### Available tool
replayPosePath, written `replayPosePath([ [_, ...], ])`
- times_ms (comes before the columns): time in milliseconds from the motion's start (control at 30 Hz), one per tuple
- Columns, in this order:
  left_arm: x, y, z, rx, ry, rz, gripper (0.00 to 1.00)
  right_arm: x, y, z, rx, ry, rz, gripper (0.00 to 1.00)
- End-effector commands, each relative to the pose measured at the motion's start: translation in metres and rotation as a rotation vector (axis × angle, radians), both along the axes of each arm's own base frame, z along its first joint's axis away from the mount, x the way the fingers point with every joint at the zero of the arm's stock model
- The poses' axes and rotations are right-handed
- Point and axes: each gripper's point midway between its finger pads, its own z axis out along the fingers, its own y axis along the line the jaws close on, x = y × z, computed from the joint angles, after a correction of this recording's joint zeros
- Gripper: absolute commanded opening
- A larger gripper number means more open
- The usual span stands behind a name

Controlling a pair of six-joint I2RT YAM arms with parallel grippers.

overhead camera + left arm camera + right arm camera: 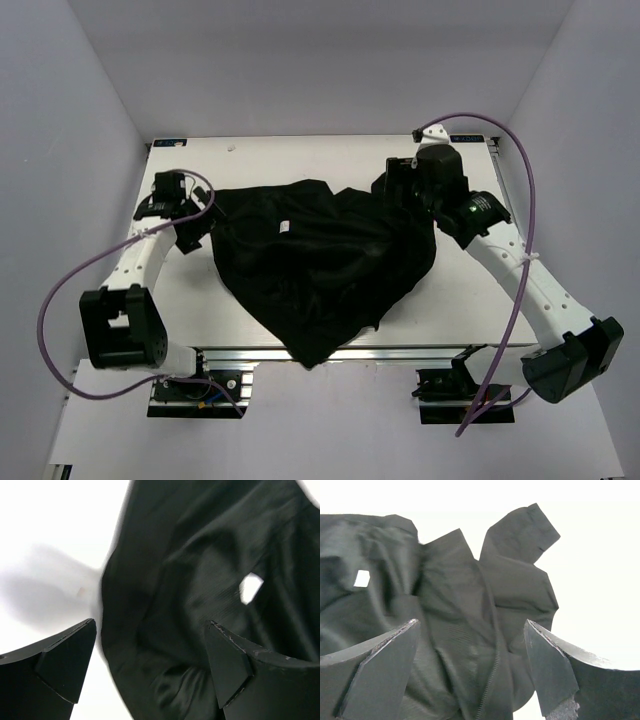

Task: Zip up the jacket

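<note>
We see a corner of the crumpled black hooded fabric jacket (320, 260) drooping over the near rim of the white table (260, 160), btwn the two arm bases. Mid-table the garment lies in a heap, a tiny pale chest mark (283, 229) facing up (a line of zipper teeth (492, 675) shows in the right wrist view). The left gripper (188, 232) hovers at the jacket's left edge, jaws spread wide, holding nothing. Farther back, the right gripper (392, 185) is likewise released, over the far-right folds, nr a sleeve cuff (527, 530).
</note>
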Motion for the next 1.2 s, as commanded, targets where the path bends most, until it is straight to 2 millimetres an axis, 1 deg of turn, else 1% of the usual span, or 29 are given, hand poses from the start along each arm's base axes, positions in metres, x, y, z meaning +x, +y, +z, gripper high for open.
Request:
replayPosePath([
  [0,0.047,-0.007,0.037,0.061,-0.140,-0.072,0.98,-0.004,-0.024,-0.015,-0.072,0.055,-0.114,0.89],
  [33,0.063,-0.009,0.053,0.086,-0.171,-0.087,0.98,-0.004,-0.020,-0.019,-0.063,0.059,-0.094,0.89],
  [67,0.069,-0.021,0.037,0.117,-0.113,-0.119,0.98,-0.007,-0.007,-0.029,-0.045,0.090,-0.021,0.89],
  [133,0.083,-0.032,0.036,0.129,-0.095,-0.172,0.98,-0.010,0.009,-0.038,-0.009,0.124,0.053,0.89],
  [167,0.098,-0.050,0.042,0.120,-0.102,-0.222,0.98,-0.017,0.025,-0.048,0.031,0.178,0.127,0.89],
  [200,0.105,-0.062,0.044,0.120,-0.113,-0.251,0.98,-0.025,0.031,-0.062,0.040,0.226,0.164,0.89],
  [233,0.108,-0.087,0.047,0.131,-0.132,-0.326,0.98,-0.033,0.037,-0.074,0.047,0.260,0.200,0.89],
  [267,0.119,-0.105,0.063,0.137,-0.186,-0.368,0.98,-0.040,0.047,-0.077,0.071,0.259,0.248,0.87],
  [300,0.124,-0.118,0.057,0.149,-0.183,-0.406,0.98,-0.059,0.052,-0.103,0.032,0.304,0.305,0.82],
  [333,0.126,-0.133,0.059,0.161,-0.200,-0.461,0.98,-0.072,0.060,-0.112,0.032,0.326,0.359,0.73],
  [367,0.125,-0.159,0.061,0.138,-0.224,-0.541,0.98,-0.087,0.065,-0.118,0.032,0.339,0.411,0.70],
  [400,0.129,-0.173,0.060,0.126,-0.237,-0.586,0.98,-0.110,0.068,-0.141,0.002,0.387,0.462,0.70],
  [467,0.127,-0.207,0.065,0.113,-0.286,-0.732,0.98,-0.140,0.070,-0.157,-0.028,0.422,0.517,0.70],
  [500,0.127,-0.217,0.059,0.123,-0.290,-0.784,0.98,-0.150,0.066,-0.167,-0.044,0.440,0.521,0.70],
  [533,0.116,-0.239,0.057,0.165,-0.316,-0.920,0.98,-0.163,0.056,-0.180,-0.055,0.462,0.500,0.70],
  [600,0.111,-0.262,0.059,0.238,-0.367,-1.057,0.98,-0.175,0.047,-0.186,-0.050,0.478,0.477,0.71],
  [633,0.111,-0.270,0.054,0.319,-0.393,-1.138,0.98,-0.177,0.041,-0.187,-0.048,0.477,0.452,0.74],
  [667,0.104,-0.288,0.055,0.358,-0.428,-1.208,0.98,-0.173,0.035,-0.175,-0.019,0.423,0.405,0.77],
  [733,0.102,-0.306,0.053,0.375,-0.480,-1.311,0.98,-0.170,0.030,-0.160,0.015,0.370,0.365,0.86],
  [767,0.103,-0.312,0.052,0.359,-0.499,-1.336,0.98,-0.167,0.027,-0.142,0.050,0.310,0.341,0.89],
  [833,0.107,-0.326,0.059,0.326,-0.540,-1.384,0.98,-0.168,0.022,-0.124,0.085,0.265,0.325,0.89],
  [867,0.110,-0.329,0.044,0.316,-0.506,-1.401,0.98,-0.166,0.019,-0.114,0.096,0.245,0.299,0.89],
  [900,0.113,-0.333,0.040,0.311,-0.501,-1.408,0.98,-0.165,0.016,-0.108,0.117,0.240,0.268,0.89],
  [933,0.120,-0.338,0.050,0.317,-0.524,-1.411,0.98,-0.164,0.004,-0.108,0.099,0.237,0.206,0.89],
  [967,0.125,-0.342,0.032,0.315,-0.495,-1.422,0.98,-0.163,-0.004,-0.107,0.097,0.241,0.154,0.89],
  [1033,0.133,-0.349,0.027,0.314,-0.501,-1.435,0.98,-0.161,-0.018,-0.101,0.122,0.249,0.026,0.89],
  [1067,0.139,-0.354,0.036,0.319,-0.529,-1.437,0.98,-0.161,-0.040,-0.107,0.065,0.256,-0.079,0.89],
  [1100,0.143,-0.357,0.022,0.319,-0.509,-1.445,0.98,-0.160,-0.048,-0.103,0.061,0.253,-0.133,0.89],
  [1167,0.143,-0.366,0.023,0.303,-0.537,-1.481,0.98,-0.161,-0.067,-0.106,0.038,0.261,-0.252,0.89],
])
